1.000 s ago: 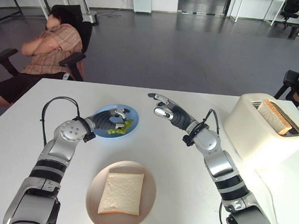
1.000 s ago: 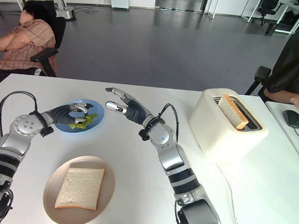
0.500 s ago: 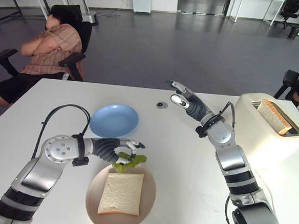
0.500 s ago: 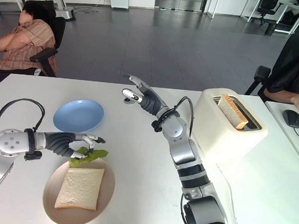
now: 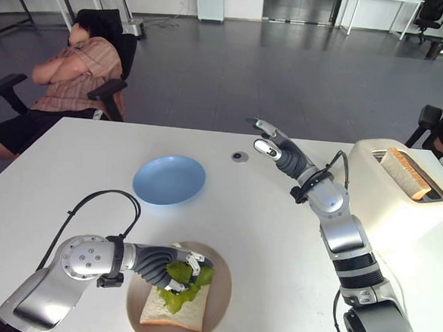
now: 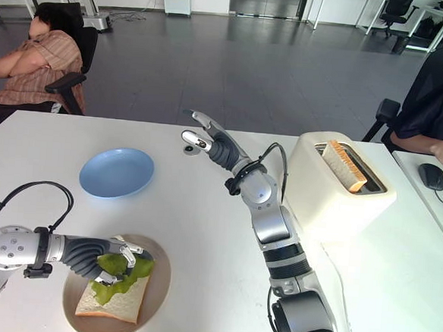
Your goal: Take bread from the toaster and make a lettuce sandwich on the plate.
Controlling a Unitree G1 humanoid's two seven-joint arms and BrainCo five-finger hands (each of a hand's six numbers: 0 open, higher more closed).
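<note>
A bread slice [image 5: 175, 309] lies on the tan plate [image 5: 216, 302] near the table's front edge. My left hand [image 5: 161, 268] is over the slice, shut on a green lettuce leaf [image 5: 184, 285] that rests on the bread. The white toaster [image 5: 387, 194] stands at the right with one toasted slice [image 5: 407, 173] sticking up from its slot. My right hand [image 5: 272, 147] hovers open above the table's far middle, left of the toaster and apart from it.
An empty blue plate [image 5: 169, 179] sits behind the tan plate. A small round grommet [image 5: 239, 157] is set in the tabletop near my right hand. A computer mouse [image 6: 433, 175] lies on the neighbouring desk at the right.
My left hand carried the lettuce from the blue plate to the tan plate and lowered it onto the bread. My right hand moved toward the toaster, then held still.
</note>
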